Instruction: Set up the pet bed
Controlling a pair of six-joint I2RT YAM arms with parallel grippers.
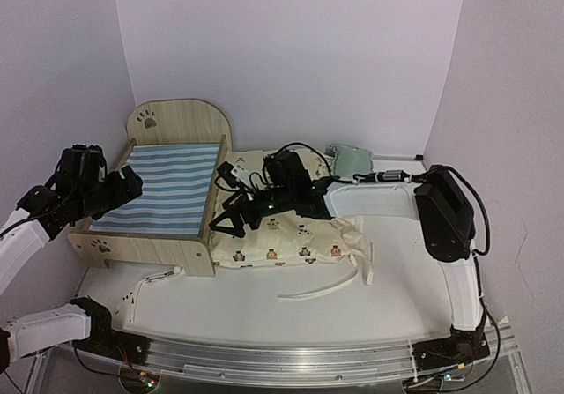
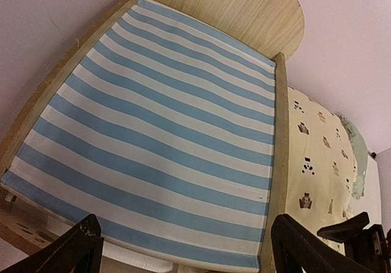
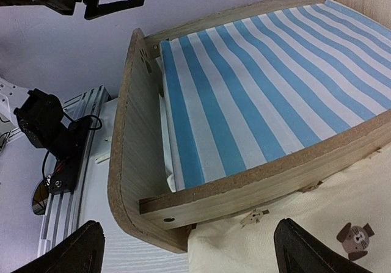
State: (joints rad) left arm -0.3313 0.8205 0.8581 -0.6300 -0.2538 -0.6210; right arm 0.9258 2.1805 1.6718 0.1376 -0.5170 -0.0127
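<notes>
Light-wood pet bed (image 1: 148, 251) — blue-and-white striped base (image 1: 167, 189), cream bear-print cushion (image 1: 291, 244); mint green pillow (image 1: 352, 160), white table (image 1: 264, 313)

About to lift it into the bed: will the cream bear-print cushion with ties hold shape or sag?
Likely floppy: the cream bear-print cushion lies flat and rumpled at its right end. Probably light, since it looks thin. Its loose white ties trail on the table and might snag the light-wood bed frame.
</notes>
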